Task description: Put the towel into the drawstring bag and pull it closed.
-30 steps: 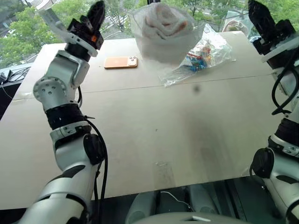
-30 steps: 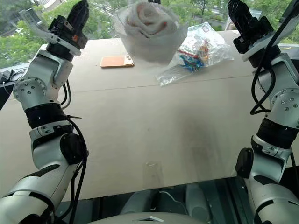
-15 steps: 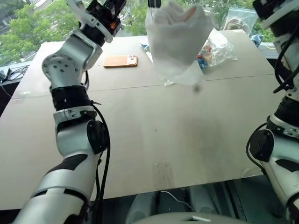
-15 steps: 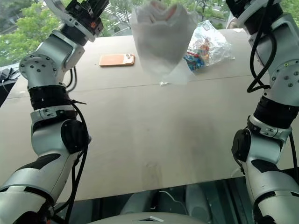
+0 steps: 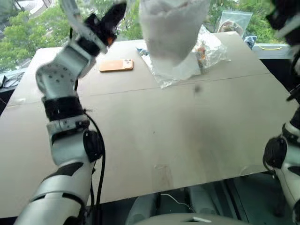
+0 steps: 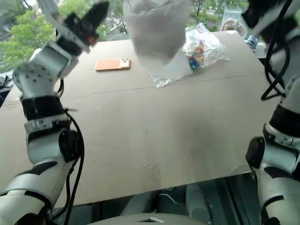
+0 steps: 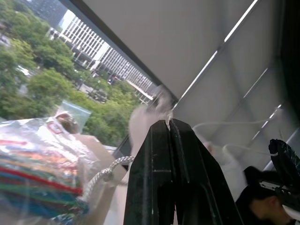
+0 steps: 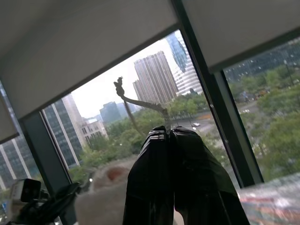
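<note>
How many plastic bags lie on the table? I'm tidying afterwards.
2: a clear bag of colourful items beside the hanging drawstring bag, another at the far edge; more may be hidden behind.

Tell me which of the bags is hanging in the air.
The drawstring bag, translucent white with the towel inside, hangs above the table; the clear plastic bag of colourful items lies flat.

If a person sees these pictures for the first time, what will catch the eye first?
First, the thin translucent white drawstring bag, hanging in the air above the far part of the beige table, with the cream-white fluffy towel inside. The left gripper and right gripper, both shut, pinch its white cords. Behind lie an orange phone and a clear plastic bag of colourful items.
</note>
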Robot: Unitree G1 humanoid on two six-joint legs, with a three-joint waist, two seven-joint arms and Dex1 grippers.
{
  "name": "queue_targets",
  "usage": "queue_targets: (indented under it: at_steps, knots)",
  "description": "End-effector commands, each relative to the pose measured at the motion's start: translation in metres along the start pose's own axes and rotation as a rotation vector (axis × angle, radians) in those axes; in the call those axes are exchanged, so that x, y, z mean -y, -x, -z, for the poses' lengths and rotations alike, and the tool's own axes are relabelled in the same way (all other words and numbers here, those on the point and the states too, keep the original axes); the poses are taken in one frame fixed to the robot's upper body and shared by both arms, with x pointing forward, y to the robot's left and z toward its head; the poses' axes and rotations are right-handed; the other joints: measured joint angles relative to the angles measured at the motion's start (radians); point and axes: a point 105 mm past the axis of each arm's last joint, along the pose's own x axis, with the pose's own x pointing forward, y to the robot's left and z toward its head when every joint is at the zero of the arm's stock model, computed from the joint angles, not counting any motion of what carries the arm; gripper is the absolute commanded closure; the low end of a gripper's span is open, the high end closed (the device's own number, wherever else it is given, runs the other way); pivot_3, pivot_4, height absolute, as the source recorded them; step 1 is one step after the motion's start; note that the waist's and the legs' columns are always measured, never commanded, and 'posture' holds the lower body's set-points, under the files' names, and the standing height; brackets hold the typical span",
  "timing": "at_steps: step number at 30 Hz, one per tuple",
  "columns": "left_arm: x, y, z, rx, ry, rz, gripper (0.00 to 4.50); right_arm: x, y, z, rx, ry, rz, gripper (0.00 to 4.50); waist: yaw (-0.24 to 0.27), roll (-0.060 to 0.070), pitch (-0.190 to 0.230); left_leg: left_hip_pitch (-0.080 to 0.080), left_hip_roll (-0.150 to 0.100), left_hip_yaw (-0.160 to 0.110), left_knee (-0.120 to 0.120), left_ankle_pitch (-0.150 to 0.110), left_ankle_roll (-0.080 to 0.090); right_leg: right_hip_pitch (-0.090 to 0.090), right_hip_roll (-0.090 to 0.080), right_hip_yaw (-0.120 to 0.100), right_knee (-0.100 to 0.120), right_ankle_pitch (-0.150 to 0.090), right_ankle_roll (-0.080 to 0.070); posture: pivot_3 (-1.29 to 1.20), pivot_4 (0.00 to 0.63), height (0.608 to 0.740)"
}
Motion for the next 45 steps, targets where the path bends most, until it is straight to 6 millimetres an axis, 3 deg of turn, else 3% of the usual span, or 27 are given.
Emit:
queue_targets:
  at_steps: [1,3,6,8,12,15,21,32,35,39,43,45]
  knots:
    - [-0.015,0.009,-0.017,0.134,0.042,-0.084,4.50,0.007,0.011,-0.027,0.099,0.088,0.088,4.46,0.005,0.002,0.008,-0.007,0.000,0.000,0.004,0.000,0.000,-0.006,0.001,0.001,0.002,0.001,0.001,0.00,0.150,0.740]
    - [-0.028,0.020,-0.016,0.125,-0.028,-0.155,4.50,0.025,0.024,-0.033,0.113,0.165,0.190,4.46,0.005,-0.001,0.009,-0.025,0.000,-0.001,0.020,0.001,-0.001,-0.022,0.001,-0.001,0.014,0.002,0.002,0.00,0.150,0.740]
    - [-0.041,0.031,-0.024,0.175,-0.027,-0.235,4.50,0.049,0.042,-0.047,0.161,0.252,0.350,4.46,0.008,-0.002,0.009,-0.026,-0.001,-0.001,0.020,0.001,-0.001,-0.024,0.001,-0.001,0.016,0.002,0.002,0.00,0.150,0.740]
    - [-0.040,0.030,-0.024,0.171,-0.043,-0.230,4.50,0.062,0.049,-0.056,0.189,0.300,0.436,4.46,0.010,-0.002,0.009,-0.024,-0.001,0.000,0.020,0.001,-0.001,-0.023,0.001,0.000,0.016,0.002,0.002,0.00,0.150,0.740]
    - [-0.052,0.033,-0.057,0.283,-0.054,-0.299,4.50,0.075,0.057,-0.070,0.233,0.336,0.518,4.46,0.014,-0.002,0.009,-0.022,-0.001,0.002,0.020,0.001,-0.001,-0.021,0.001,0.001,0.017,0.002,0.002,0.00,0.150,0.740]
    - [-0.055,0.033,-0.054,0.245,-0.056,-0.287,4.50,0.082,0.060,-0.078,0.253,0.357,0.552,4.46,0.009,-0.002,0.009,-0.022,0.000,0.003,0.020,0.001,-0.001,-0.021,0.001,0.003,0.017,0.002,0.002,0.00,0.150,0.740]
    - [-0.068,0.044,-0.067,0.316,-0.045,-0.347,4.50,0.086,0.068,-0.085,0.265,0.404,0.586,4.46,0.007,-0.002,0.009,-0.022,0.000,0.003,0.019,0.001,-0.001,-0.021,0.001,0.002,0.016,0.002,0.002,0.00,0.150,0.740]
    - [-0.115,0.093,-0.103,0.522,-0.059,-0.663,4.50,0.117,0.090,-0.100,0.263,0.462,0.744,4.46,0.010,-0.002,0.009,-0.022,0.000,0.003,0.019,0.001,-0.001,-0.022,0.001,0.003,0.017,0.002,0.002,0.00,0.150,0.740]
    - [-0.111,0.085,-0.097,0.471,-0.090,-0.612,4.50,0.099,0.073,-0.089,0.213,0.433,0.592,4.46,0.010,-0.002,0.009,-0.022,-0.001,0.004,0.020,0.001,-0.001,-0.021,0.001,0.003,0.017,0.002,0.002,0.00,0.150,0.740]
    - [-0.072,0.041,-0.048,0.236,-0.111,-0.310,4.50,0.029,0.038,-0.041,0.026,0.337,0.164,4.46,0.005,-0.001,0.009,-0.022,0.000,0.003,0.020,0.001,-0.001,-0.021,0.001,0.003,0.017,0.002,0.002,0.00,0.150,0.740]
    - [-0.053,0.031,-0.012,0.139,-0.066,-0.213,4.50,-0.035,0.032,-0.016,-0.065,0.215,-0.149,4.46,0.001,-0.002,0.009,-0.022,0.000,0.001,0.021,0.001,-0.001,-0.020,0.001,0.003,0.017,0.002,0.002,0.00,0.150,0.740]
    - [-0.045,0.030,0.008,0.068,-0.061,-0.169,4.50,-0.065,0.030,-0.014,-0.063,0.154,-0.276,4.46,-0.006,-0.002,0.009,-0.022,0.000,0.001,0.020,0.001,-0.001,-0.021,0.000,0.003,0.017,0.002,0.002,0.00,0.150,0.740]
